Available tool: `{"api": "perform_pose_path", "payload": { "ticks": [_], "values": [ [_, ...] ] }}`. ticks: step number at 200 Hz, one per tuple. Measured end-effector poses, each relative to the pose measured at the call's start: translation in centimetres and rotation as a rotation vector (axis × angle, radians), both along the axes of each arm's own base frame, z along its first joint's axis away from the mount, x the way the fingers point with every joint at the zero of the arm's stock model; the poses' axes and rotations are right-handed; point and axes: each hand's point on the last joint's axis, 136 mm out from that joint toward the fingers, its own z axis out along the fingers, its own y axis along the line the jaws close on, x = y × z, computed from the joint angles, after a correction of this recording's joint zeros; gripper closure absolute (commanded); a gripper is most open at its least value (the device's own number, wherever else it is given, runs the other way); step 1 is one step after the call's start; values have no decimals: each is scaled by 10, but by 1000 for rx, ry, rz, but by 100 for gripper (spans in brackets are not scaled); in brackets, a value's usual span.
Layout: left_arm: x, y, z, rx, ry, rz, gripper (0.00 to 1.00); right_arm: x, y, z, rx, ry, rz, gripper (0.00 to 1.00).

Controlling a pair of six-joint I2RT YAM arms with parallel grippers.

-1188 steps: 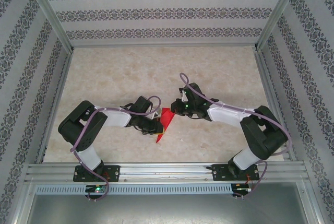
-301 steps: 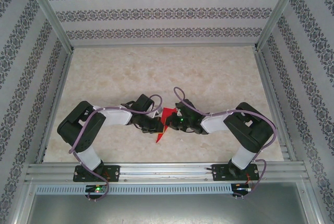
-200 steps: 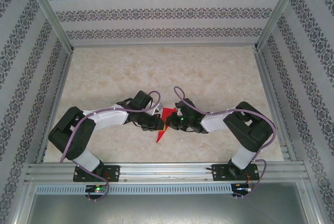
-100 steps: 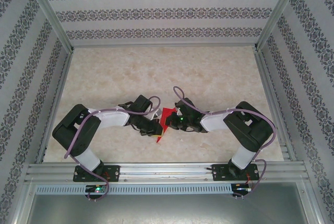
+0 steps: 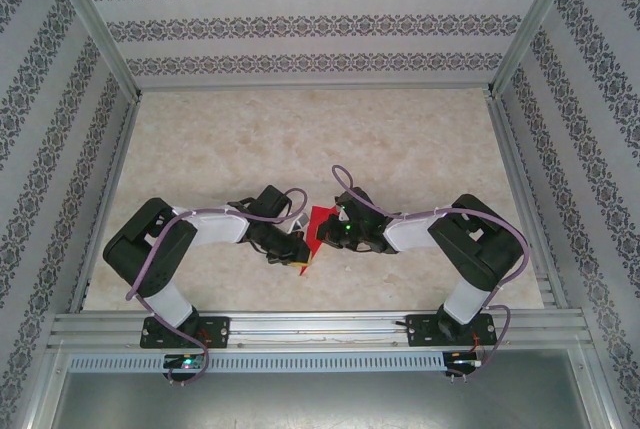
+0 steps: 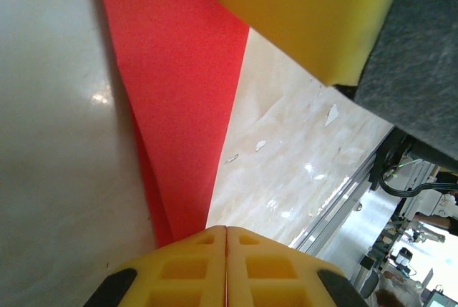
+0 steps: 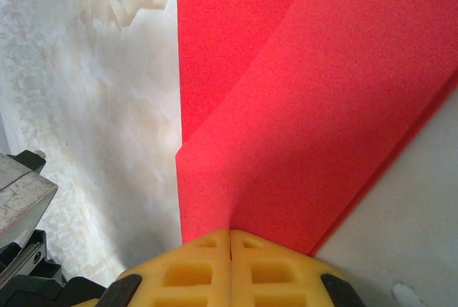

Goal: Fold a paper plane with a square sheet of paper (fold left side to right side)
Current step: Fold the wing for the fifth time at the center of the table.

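Finds folded red sheet [image 5: 320, 221] on the desk [image 5: 400, 139], left fingers [image 6: 186, 264] pressed together at the sheet's narrow tip, right fingers [image 7: 186, 271] pressed together on the sheet's wide layered end; flags risk of skewed crease or tear from sideways dragging under either closed tip.

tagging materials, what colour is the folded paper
Plain bright red; the folded paper shows best in the right wrist view.

Sheet of paper [image 5: 318, 223] — bright red, unmarked, folded into a narrow tapering shape. The slim end [image 6: 179, 106] runs under the closed tips of the left pincer [image 6: 226, 230]. The wider end, two overlapping layers [image 7: 286, 121], lies flat under the closed tips of the right pincer [image 7: 230, 234].
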Motion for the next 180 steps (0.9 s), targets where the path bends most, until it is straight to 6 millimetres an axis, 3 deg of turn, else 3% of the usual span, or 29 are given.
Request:
{"api": "perform_pose_path", "payload": {
  "ticks": [180],
  "values": [
    [-3, 5, -6, 21, 2, 2, 94, 0, 1, -1, -12, 0, 15, 100]
  ]
}}
